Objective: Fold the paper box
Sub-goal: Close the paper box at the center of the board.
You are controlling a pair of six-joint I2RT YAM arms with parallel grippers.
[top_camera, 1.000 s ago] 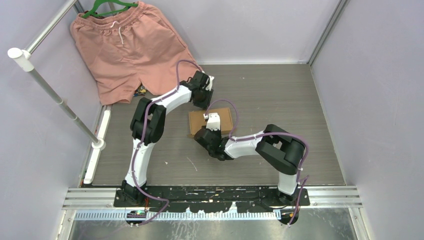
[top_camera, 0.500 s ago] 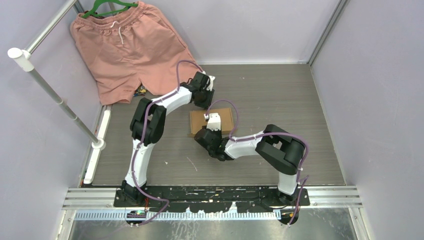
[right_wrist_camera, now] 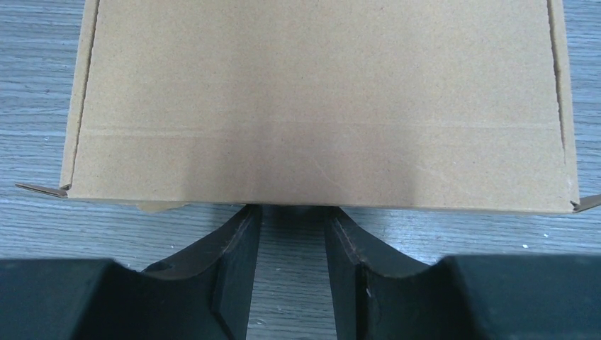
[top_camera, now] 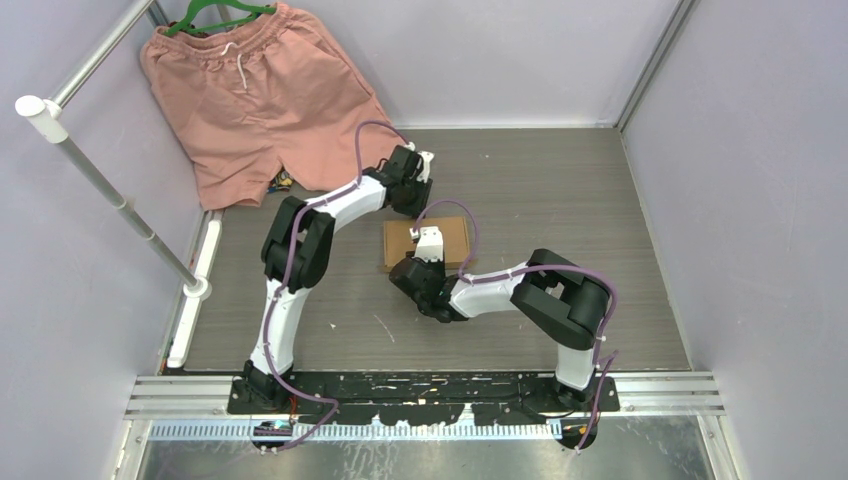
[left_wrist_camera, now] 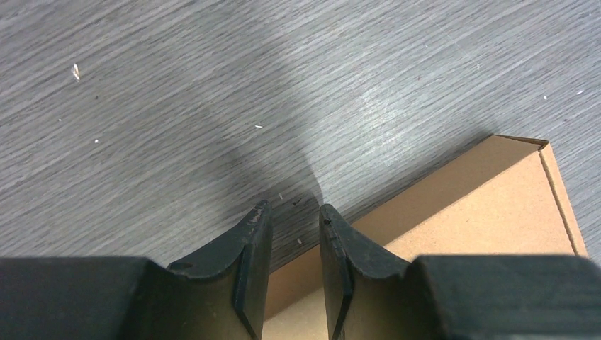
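Note:
The paper box [top_camera: 452, 237] is a small, flat brown cardboard box lying closed on the grey wood-grain table [top_camera: 560, 200]. My left gripper [left_wrist_camera: 294, 207] is down at the box's far edge, jaws a little apart with only table and the box [left_wrist_camera: 482, 212] showing through the gap. In the top view the left gripper [top_camera: 410, 203] sits just beyond the box. My right gripper [right_wrist_camera: 292, 209] is low on the table, its tips against the near edge of the box [right_wrist_camera: 319, 106], jaws apart with bare table between them. The top view partly hides the right gripper [top_camera: 425, 266] under its wrist.
Salmon-pink shorts [top_camera: 250, 90] on a green hanger [top_camera: 215, 12] drape over the far left corner. A metal rail [top_camera: 110, 190] slants along the left side. Purple walls close in the table at the back and right.
The box has slid slightly to the right and squared up. The left gripper has shifted a little with it; the right gripper has stayed at the near edge.

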